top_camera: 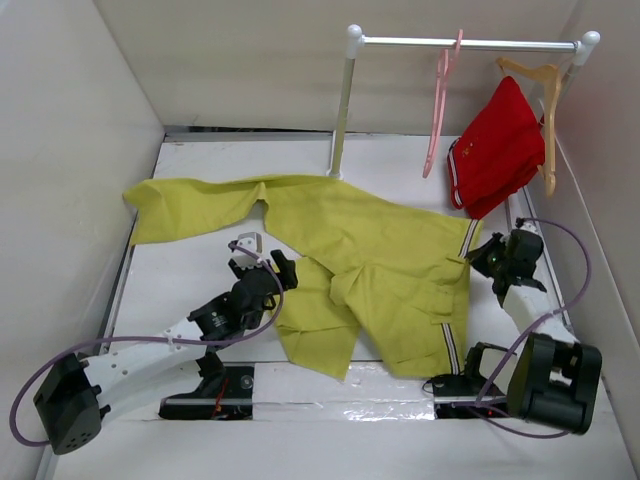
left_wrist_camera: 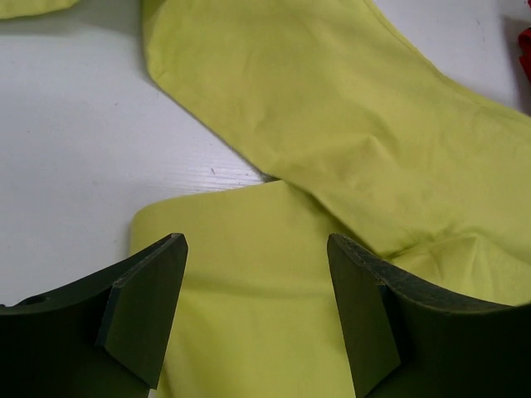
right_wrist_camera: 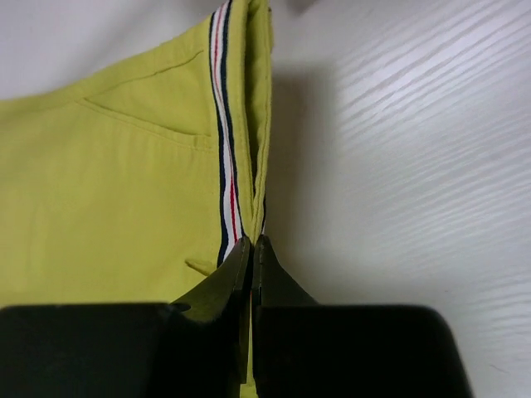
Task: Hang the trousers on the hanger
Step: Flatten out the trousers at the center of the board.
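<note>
Splayed wide, the left pincer (left_wrist_camera: 257, 249) hangs over a folded leg of the mustard-yellow trousers (top_camera: 380, 250), which lie spread across the white worktop (top_camera: 180, 300) with the other leg reaching far left. At the garment's right edge the right pincer (right_wrist_camera: 251, 245) is clenched on the striped waistband (cloth pinched between its fingertips). Behind, the pink hanger (top_camera: 439, 100) hangs by its hook from a rail (top_camera: 460, 43), beside a red garment (top_camera: 495, 150).
</note>
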Controlling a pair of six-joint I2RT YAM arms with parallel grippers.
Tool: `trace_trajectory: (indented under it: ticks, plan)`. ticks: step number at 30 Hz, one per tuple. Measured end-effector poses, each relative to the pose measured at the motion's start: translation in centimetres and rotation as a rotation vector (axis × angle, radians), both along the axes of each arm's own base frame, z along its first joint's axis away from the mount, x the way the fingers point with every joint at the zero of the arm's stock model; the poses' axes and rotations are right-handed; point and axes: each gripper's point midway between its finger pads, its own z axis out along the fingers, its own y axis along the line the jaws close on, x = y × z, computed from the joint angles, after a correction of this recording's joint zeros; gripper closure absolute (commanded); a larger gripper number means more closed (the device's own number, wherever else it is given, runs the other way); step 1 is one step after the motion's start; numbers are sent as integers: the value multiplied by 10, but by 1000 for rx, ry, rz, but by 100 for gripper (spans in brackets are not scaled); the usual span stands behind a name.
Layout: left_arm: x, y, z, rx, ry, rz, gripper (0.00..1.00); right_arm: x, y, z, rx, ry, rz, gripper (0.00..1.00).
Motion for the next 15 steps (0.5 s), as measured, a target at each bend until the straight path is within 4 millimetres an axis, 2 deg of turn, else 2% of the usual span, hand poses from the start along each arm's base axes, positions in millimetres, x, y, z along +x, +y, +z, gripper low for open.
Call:
trace_trajectory:
  ticks: [2,7,10,11,12,13,15]
  plan:
    - [0,0,-2,2,3,-9,34,-1,-17,16,-54,-33,-67,100]
    - [0,-6,1,-12,-3,-33,34,16,-51,56,-156,-88,-190,100]
    - [0,-7,0,-12,0,-34,33,29,-75,64,-193,-78,-263,100]
    - [1,-6,-1,-9,3,-32,30,35,-82,63,-201,-60,-283,100]
    - [1,-5,-3,-6,7,-27,29,41,-89,59,-208,-32,-301,94]
    - [2,-4,-4,-5,12,-21,28,47,-96,55,-215,-1,-316,74]
    - [5,2,-8,2,25,6,27,58,-107,48,-227,45,-335,50]
